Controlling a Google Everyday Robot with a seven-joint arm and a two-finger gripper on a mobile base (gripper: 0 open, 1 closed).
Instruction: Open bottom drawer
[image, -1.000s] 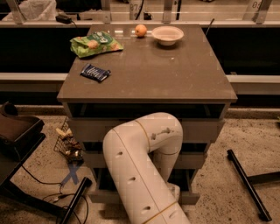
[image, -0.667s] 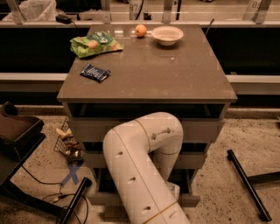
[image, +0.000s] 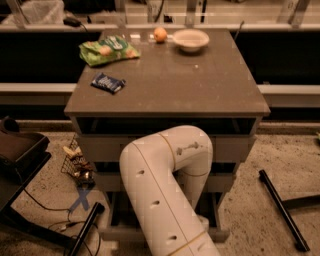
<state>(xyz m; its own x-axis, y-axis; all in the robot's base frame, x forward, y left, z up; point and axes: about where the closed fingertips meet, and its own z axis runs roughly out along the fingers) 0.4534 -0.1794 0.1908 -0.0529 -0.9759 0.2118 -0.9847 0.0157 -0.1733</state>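
**Desk:** Where is the gripper?

**Operator:** I have no sight of it. The white arm (image: 165, 185) comes up from the bottom edge of my view, bends at an elbow in front of the cabinet's drawers and turns back down. The gripper is somewhere behind that arm, low against the cabinet front. I cannot tell whether it is open, closed or holding anything.

**Desk:** And the bottom drawer?

**Operator:** The bottom drawer (image: 117, 233) is the lowest pale front, near the floor and under the two like fronts above it. The arm covers its middle, so I see only strips to the left and right, and no handle. There is a dark band between it and the drawer above. I cannot say from here whether it is pulled out.

**Desk:** What is on top?

**Operator:** The cabinet's brown top (image: 200, 90) carries four things. A green snack bag (image: 107, 49) lies at the far left. A small blue packet (image: 107, 82) lies nearer me on that side. An orange fruit (image: 160, 34) sits at the back, just beside a white bowl (image: 190, 39).

**Desk:** And the floor?

**Operator:** On the speckled floor to the left, a wire basket (image: 77, 162) holds wrappers, and a blue tape cross (image: 81, 200) is stuck down below it. A black bar (image: 280, 207) lies to the right, well apart from the cabinet.
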